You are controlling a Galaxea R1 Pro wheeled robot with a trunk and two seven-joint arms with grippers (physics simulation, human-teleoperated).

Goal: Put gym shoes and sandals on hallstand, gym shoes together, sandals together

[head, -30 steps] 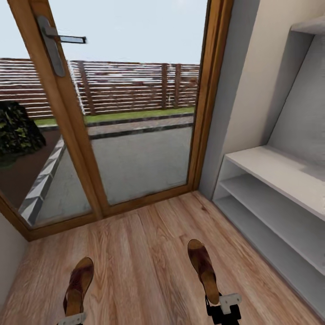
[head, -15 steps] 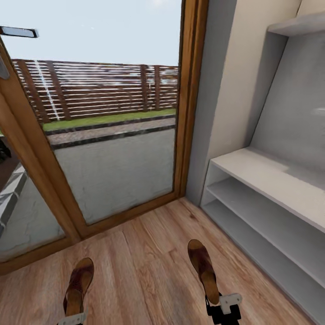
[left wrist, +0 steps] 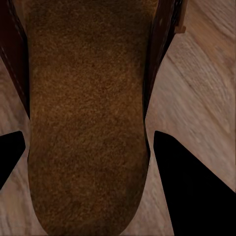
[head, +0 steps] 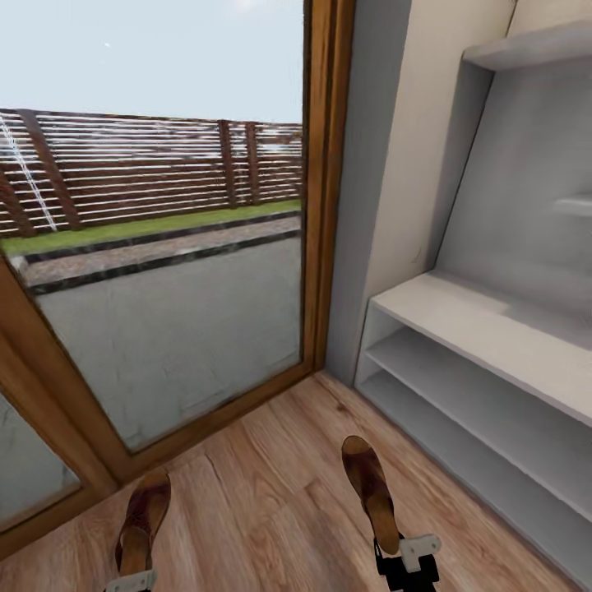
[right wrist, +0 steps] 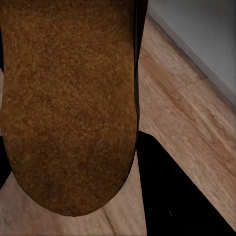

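Nearest to the robot, each arm carries one sandal by its heel end. The left gripper (head: pixel 130 582) sits at about 7 o'clock in the head view, and its jaws are closed narrow on the left sandal (head: pixel 141 522), whose toe points away. In the left wrist view the tan footbed (left wrist: pixel 88 123) runs between the two dark fingers (left wrist: pixel 196 191). The right gripper (head: pixel 407 559), at about 5 o'clock, grips the right sandal (head: pixel 370 492) in the same manner; its footbed (right wrist: pixel 69 103) appears close in the right wrist view.

Both sandals are above the corridor floor (head: pixel 263 493), not yet on the rack. I judge them light and rather stiff in the sole, so a hold at the heel seems enough. But the long toe end may swing, and the smooth leather edge could slip if the arm moves quickly.

Farther on, at 3 o'clock, stands the hallstand (head: pixel 485 321). Its long bench and the two open shelves below are near the right sandal. At 11 o'clock is the glass door (head: pixel 164 329) with a wooden frame.
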